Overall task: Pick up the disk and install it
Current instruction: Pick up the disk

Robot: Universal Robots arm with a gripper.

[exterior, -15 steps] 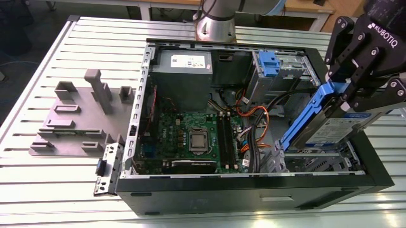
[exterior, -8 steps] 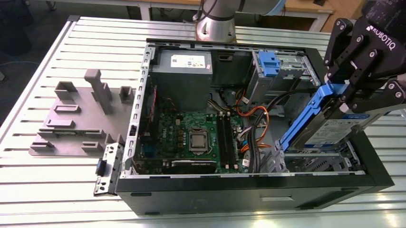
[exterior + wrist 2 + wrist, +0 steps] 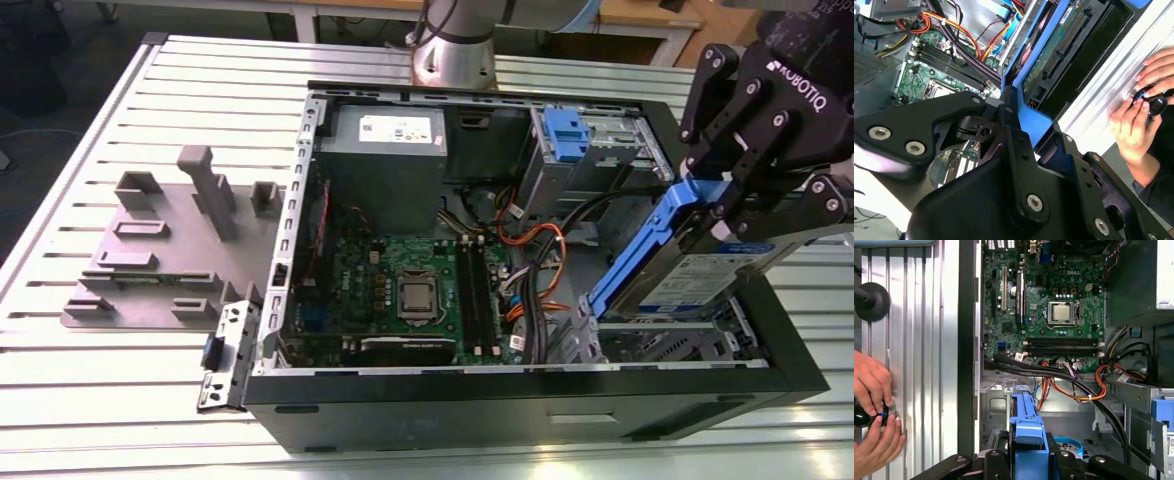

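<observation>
Tilting over the case [image 3: 534,388], gripper [image 3: 731,215] clamps the disk [image 3: 697,282].

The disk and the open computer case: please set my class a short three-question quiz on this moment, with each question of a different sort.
1. True or false: the gripper has its fingers shut on the disk.
2. Where is the disk relative to the computer case?
A) Fully seated inside and let go.
B) Held tilted at the case's end on the exterior view's right.
C) Held over the case's end on the exterior view's left.
3. What colour is the rail framing the disk?

Key: 1 true; 2 B; 3 blue.
</observation>
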